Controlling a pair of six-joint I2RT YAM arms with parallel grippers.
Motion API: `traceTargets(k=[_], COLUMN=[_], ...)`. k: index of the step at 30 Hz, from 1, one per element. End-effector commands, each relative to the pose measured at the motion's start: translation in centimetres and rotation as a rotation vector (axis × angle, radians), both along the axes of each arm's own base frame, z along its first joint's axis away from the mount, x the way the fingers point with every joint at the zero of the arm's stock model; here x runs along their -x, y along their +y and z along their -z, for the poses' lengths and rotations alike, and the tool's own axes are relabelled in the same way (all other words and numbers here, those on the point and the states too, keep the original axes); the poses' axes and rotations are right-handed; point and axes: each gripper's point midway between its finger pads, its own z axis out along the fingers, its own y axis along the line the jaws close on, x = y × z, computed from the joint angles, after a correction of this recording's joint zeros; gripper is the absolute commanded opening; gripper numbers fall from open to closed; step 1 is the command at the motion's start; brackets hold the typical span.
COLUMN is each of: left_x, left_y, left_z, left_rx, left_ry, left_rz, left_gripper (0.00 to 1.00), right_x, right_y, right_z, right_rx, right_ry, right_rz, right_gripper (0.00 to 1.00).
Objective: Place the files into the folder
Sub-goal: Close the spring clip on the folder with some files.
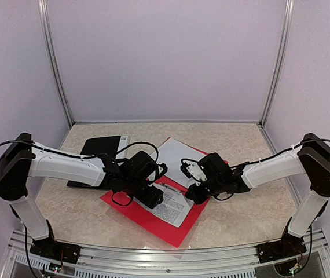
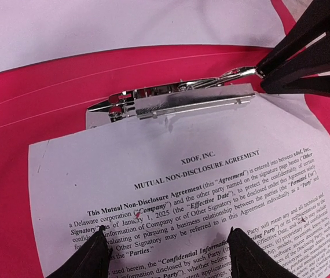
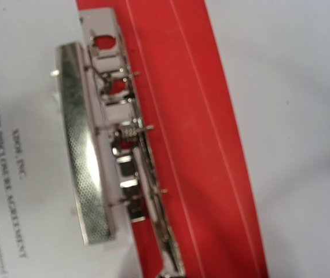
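The red folder (image 1: 127, 204) (image 2: 37, 110) (image 3: 182, 87) lies open on the table. One of the files, a printed sheet (image 1: 173, 209) (image 2: 200, 168) (image 3: 20, 116), lies on its near half. The top edge of that sheet sits under the metal clip (image 2: 171, 103) (image 3: 90, 145). A blank white sheet (image 1: 176, 153) (image 2: 124, 23) (image 3: 292, 116) covers the far half. My left gripper (image 1: 153, 197) (image 2: 168, 246) is open, its fingertips (image 2: 98, 255) set apart on the printed text. My right gripper (image 1: 195, 194) (image 2: 261, 74) is shut on the clip's lever (image 2: 237, 73) (image 3: 165, 243).
A black folder (image 1: 98, 156) lies on the table to the left of the red one, under my left arm, with a white edge showing at its far corner. Metal frame posts (image 1: 55, 63) stand at the back corners, with plain walls all round.
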Motion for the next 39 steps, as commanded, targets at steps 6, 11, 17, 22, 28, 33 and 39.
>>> traceTargets(k=[6,11,17,22,28,33,39], left_x=[1.1,1.6,1.9,2.0,2.2,2.3,2.4], left_y=[1.1,1.2,1.4,1.5,1.8,1.8,2.0], left_z=[3.0,3.7,4.4,4.9,5.5,5.7,6.0], left_rx=[-0.07,-0.086,-0.095,-0.103,-0.108,-0.113,-0.12], left_ry=[0.04,0.047,0.052,0.053,0.05,0.05,0.047], left_rz=[-0.023,-0.023,-0.028,-0.034,-0.04,-0.041,-0.041], left_gripper=[0.67,0.66,0.65,0.65,0.64,0.64,0.64], right_x=[-0.6,-0.7,-0.5,-0.5,-0.5,-0.5,-0.4], right_y=[0.5,0.6,0.6,0.9,1.4,2.1,2.7], right_z=[-1.7,-2.1,-2.1,-2.6,-3.5,-4.3,-5.2], right_rx=[-0.027,-0.035,-0.024,-0.034,-0.054,-0.063,-0.067], right_ry=[-0.022,-0.026,-0.014,-0.019,-0.026,-0.034,-0.046], right_rz=[-0.005,-0.005,-0.011,-0.018,-0.023,-0.037,-0.049], right_gripper=[0.06,0.06,0.06,0.06,0.06,0.06,0.07])
